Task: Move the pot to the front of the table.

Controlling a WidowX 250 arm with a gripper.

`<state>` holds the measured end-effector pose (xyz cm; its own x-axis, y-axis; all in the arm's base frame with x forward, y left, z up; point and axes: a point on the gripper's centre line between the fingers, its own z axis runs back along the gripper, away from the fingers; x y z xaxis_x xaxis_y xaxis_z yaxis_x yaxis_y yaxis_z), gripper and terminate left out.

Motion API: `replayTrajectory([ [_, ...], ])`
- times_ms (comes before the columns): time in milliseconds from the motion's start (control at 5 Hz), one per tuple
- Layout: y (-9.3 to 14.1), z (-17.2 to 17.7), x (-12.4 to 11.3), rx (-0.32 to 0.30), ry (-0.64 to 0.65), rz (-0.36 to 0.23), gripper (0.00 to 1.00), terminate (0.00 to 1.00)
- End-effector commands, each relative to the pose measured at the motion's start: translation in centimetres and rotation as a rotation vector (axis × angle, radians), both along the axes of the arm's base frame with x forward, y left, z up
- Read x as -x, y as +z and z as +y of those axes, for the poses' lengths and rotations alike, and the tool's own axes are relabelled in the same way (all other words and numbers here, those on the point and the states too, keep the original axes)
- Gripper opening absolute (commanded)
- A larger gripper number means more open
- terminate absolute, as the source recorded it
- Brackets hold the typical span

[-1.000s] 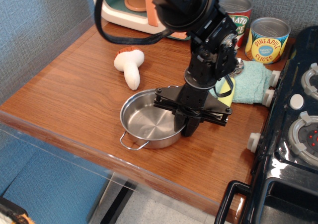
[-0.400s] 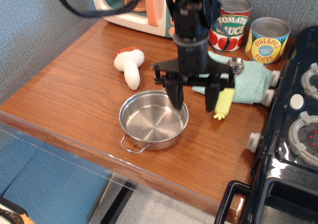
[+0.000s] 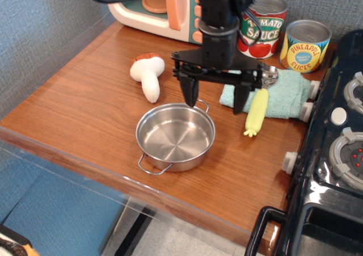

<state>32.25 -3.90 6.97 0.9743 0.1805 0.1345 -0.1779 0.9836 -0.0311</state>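
The pot (image 3: 174,138) is a shallow shiny steel pan with two wire loop handles. It stands upright and empty near the front edge of the reddish-brown table (image 3: 85,105). My gripper (image 3: 215,99) hangs above the pot's far rim, open and empty, with its two black fingers spread wide. The left finger (image 3: 189,93) is just over the pot's back edge. The right finger is over a teal cloth (image 3: 278,94).
A toy mushroom (image 3: 147,74) lies left of the gripper. A yellow toy corn (image 3: 256,111) lies by the cloth. Two tin cans (image 3: 283,34) stand at the back right, a toy microwave (image 3: 153,6) at the back. A black toy stove (image 3: 334,154) fills the right side.
The gripper let go of the pot's right rim, opened wide and rose up and back. The pot stays near the front edge.
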Motion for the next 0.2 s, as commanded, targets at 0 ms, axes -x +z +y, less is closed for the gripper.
replayTrajectory([
  [0,1.6,0.85,0.78,-0.002,-0.004,-0.049,1.0,1.0],
])
